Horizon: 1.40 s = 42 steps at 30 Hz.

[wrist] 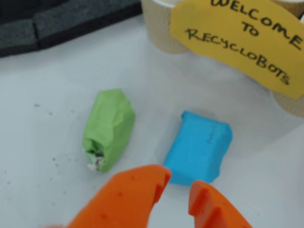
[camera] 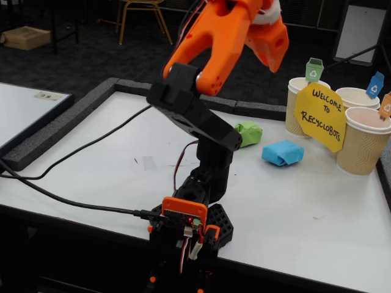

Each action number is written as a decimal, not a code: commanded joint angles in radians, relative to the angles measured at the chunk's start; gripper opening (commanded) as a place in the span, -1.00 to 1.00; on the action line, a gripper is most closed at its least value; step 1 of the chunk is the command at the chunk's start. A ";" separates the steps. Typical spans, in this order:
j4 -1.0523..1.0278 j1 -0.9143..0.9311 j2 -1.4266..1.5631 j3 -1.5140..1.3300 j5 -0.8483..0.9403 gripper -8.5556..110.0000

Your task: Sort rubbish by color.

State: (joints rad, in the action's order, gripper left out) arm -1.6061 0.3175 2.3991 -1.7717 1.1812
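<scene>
The white table, edged with dark foam strips, carries everything here. The arm rises from its black and orange base at the near edge in the fixed view and reaches up toward the top of the picture.

At the far right of the table stand three ribbed beige paper cups, close together, each with a small recycling tag at its rim: green, blue and orange. What lies inside the cups cannot be made out from either view. A yellow sign reading "Welcome to Recyclobots" leans across the front of them (in the wrist view it covers much of the cups' walls).

Two paper wads lie on the bare table, just left of the cups in the fixed view and near each other without touching. The blue wad is folded into a blocky, flattish packet with creased corners. The green wad is longer and more crumpled, with a torn whitish end toward the camera in the wrist view.

The orange gripper hangs above the table near the blue wad, its two fingers parted by a narrow gap and holding nothing.
</scene>
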 commanded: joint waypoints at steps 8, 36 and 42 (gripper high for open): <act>0.103 0.064 -0.166 0.005 0.008 -0.84; 0.288 0.152 -0.692 0.181 0.008 -0.66; 0.302 0.133 -0.753 0.189 0.002 -0.63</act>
State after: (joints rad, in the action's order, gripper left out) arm -1.3346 0.4541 1.6352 -1.7288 1.1812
